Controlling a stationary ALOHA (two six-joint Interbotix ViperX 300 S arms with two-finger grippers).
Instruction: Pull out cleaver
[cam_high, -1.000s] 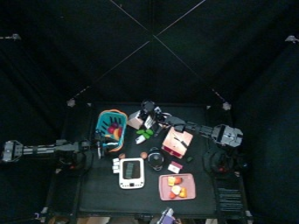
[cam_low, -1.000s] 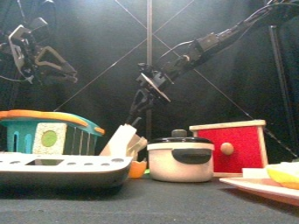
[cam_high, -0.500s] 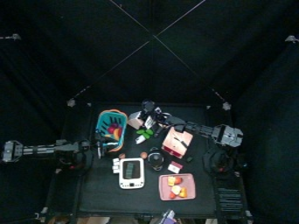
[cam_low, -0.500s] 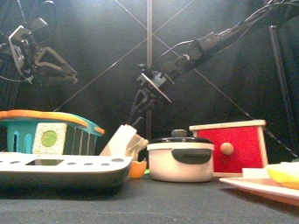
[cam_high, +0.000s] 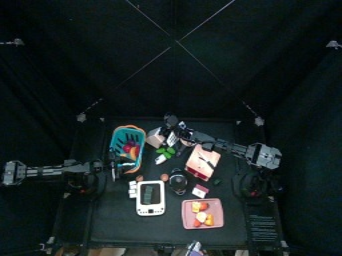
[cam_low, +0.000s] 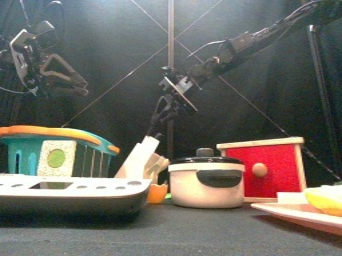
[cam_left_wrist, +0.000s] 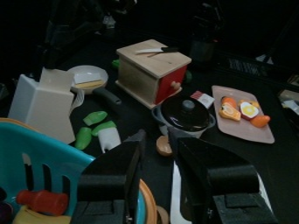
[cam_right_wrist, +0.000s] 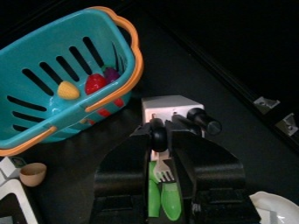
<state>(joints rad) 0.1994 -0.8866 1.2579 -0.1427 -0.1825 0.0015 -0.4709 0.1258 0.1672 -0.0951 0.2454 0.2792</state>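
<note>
The white knife block (cam_low: 140, 162) stands between the basket and the pot; it also shows in the top view (cam_high: 158, 138) and the right wrist view (cam_right_wrist: 173, 109). My right gripper (cam_low: 173, 93) is shut on the black handle of the cleaver (cam_right_wrist: 158, 138). The pale blade (cam_low: 160, 120) slants down from the gripper to the block's top. In the top view the right gripper (cam_high: 168, 127) is over the block. My left gripper (cam_left_wrist: 162, 145) is open and empty, held high at the left (cam_low: 34, 52), apart from the block.
A teal basket (cam_low: 51, 150) with an orange rim stands left of the block. A white pot with a black lid (cam_low: 203, 181) and a red wooden box (cam_low: 265, 168) stand to its right. A white tray (cam_low: 67, 195) and a plate of food (cam_low: 314, 205) lie in front.
My right gripper has moved a little up and to the right with the cleaver's handle in it. The left arm has not moved.
</note>
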